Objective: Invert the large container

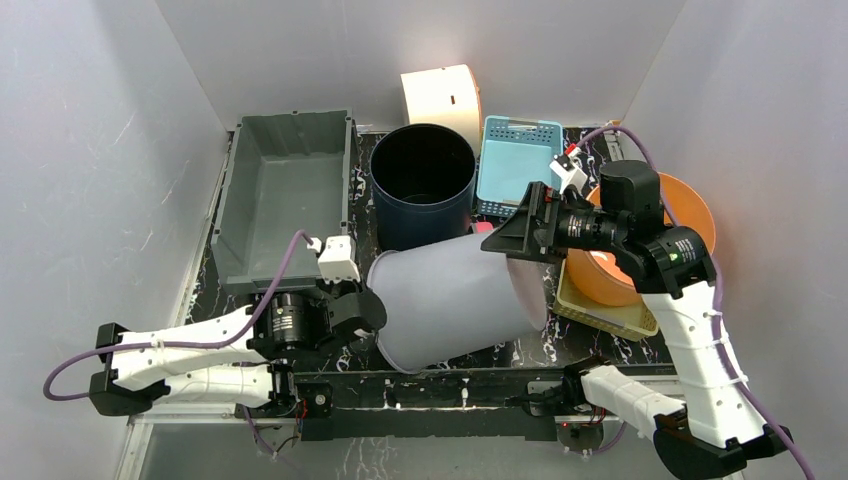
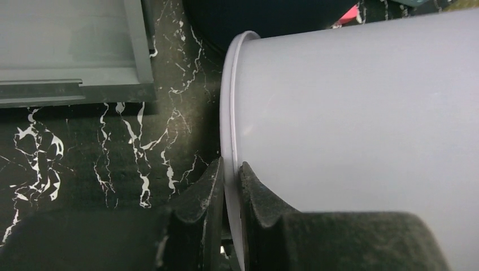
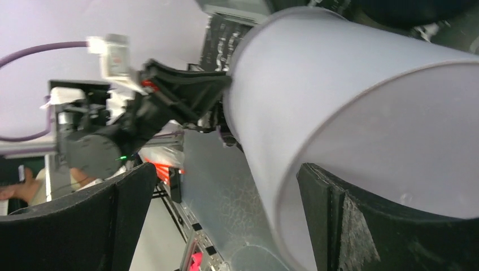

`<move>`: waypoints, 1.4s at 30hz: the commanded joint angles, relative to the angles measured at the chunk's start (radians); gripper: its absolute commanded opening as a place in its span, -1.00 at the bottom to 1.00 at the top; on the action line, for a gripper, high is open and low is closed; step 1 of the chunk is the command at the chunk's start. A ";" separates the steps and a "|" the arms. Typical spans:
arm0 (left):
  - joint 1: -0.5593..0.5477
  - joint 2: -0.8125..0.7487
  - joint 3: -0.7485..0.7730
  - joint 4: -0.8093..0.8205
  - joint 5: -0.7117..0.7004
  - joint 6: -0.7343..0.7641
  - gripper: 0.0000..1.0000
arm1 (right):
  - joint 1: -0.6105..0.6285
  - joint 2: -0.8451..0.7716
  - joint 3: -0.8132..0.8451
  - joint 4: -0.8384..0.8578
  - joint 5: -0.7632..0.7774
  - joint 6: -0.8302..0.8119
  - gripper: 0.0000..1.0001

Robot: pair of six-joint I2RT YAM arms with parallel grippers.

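Note:
The large pale grey container (image 1: 455, 295) is held on its side above the black marbled table (image 2: 85, 152), between the two arms. My left gripper (image 1: 365, 310) is shut on the thin rim at its left end; in the left wrist view the fingers (image 2: 231, 175) pinch that rim, with the container's wall (image 2: 367, 113) to the right. My right gripper (image 1: 515, 235) is open at the container's right end. In the right wrist view its jaws (image 3: 226, 172) straddle the near edge of the container (image 3: 339, 84), one finger (image 3: 339, 214) at the base side and one well outside.
A dark blue round bin (image 1: 422, 180) stands just behind the container. A grey rectangular tub (image 1: 285, 190) is at the back left. A teal basket (image 1: 515, 165), a cream box (image 1: 440, 95), and an orange bowl (image 1: 690, 215) on a yellow basket (image 1: 600, 310) are on the right.

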 commanded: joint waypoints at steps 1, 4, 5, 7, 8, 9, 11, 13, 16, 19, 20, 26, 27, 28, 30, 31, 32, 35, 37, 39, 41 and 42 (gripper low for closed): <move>-0.020 0.018 -0.130 0.163 0.185 -0.024 -1.00 | 0.014 -0.008 -0.036 0.219 -0.219 0.051 0.96; -0.019 -0.013 -0.200 0.282 0.170 -0.021 -1.00 | 0.013 -0.002 -0.038 0.243 -0.235 0.061 0.96; -0.020 -0.015 -0.208 0.289 0.161 -0.031 -1.00 | 0.014 -0.005 -0.046 0.265 -0.242 0.078 0.96; -0.020 -0.017 -0.225 0.295 0.148 -0.039 -1.00 | 0.014 -0.012 -0.065 0.316 -0.256 0.115 0.96; -0.020 -0.017 -0.230 0.291 0.140 -0.048 -1.00 | 0.015 -0.014 -0.075 0.350 -0.262 0.129 0.96; -0.020 -0.016 -0.234 0.288 0.137 -0.052 -1.00 | 0.016 -0.013 -0.075 0.363 -0.264 0.135 0.96; -0.021 -0.017 -0.245 0.281 0.129 -0.068 -1.00 | 0.017 -0.004 -0.079 0.376 -0.267 0.136 0.96; -0.020 -0.014 -0.255 0.288 0.122 -0.073 -1.00 | 0.023 -0.003 -0.097 0.401 -0.263 0.142 0.96; -0.020 0.001 -0.255 0.283 0.105 -0.076 -1.00 | 0.035 -0.013 -0.149 0.453 -0.246 0.171 0.96; -0.018 0.013 -0.199 0.187 0.086 -0.109 -0.99 | 0.040 0.008 -0.128 0.394 -0.194 0.110 0.96; -0.018 0.010 -0.175 0.149 0.085 -0.118 -0.89 | 0.039 0.028 -0.097 0.339 -0.162 0.063 0.96; -0.019 -0.023 -0.005 -0.133 0.108 -0.145 0.28 | 0.040 0.204 0.143 0.080 0.272 -0.121 0.96; -0.018 -0.024 0.024 -0.188 0.100 -0.160 0.37 | 0.041 0.228 0.164 0.079 0.331 -0.120 0.96; -0.018 -0.025 0.054 -0.232 0.090 -0.164 0.45 | 0.039 0.249 0.174 0.095 0.369 -0.120 0.96; -0.018 -0.023 0.135 -0.310 0.065 -0.165 0.71 | 0.040 0.281 0.192 0.129 0.429 -0.118 0.96; -0.018 -0.021 0.175 -0.338 0.044 -0.159 0.87 | 0.039 0.301 0.203 0.145 0.455 -0.119 0.96; -0.018 -0.014 0.216 -0.359 0.020 -0.159 0.95 | 0.040 0.317 0.226 0.152 0.483 -0.120 0.96; -0.017 0.069 0.357 -0.399 -0.065 -0.111 0.97 | 0.040 0.355 0.278 0.161 0.555 -0.118 0.96; -0.005 0.186 0.525 -0.418 -0.127 -0.019 0.97 | 0.040 0.359 0.294 0.177 0.592 -0.118 0.96; 0.030 0.328 0.761 -0.419 -0.160 0.148 0.97 | 0.039 0.364 0.311 0.181 0.615 -0.131 0.96; 0.127 0.468 0.965 -0.409 -0.101 0.325 0.97 | 0.039 0.379 0.346 0.153 0.641 -0.160 0.96; 0.192 0.522 1.035 -0.381 -0.036 0.402 0.97 | 0.039 0.387 0.370 0.130 0.674 -0.171 0.96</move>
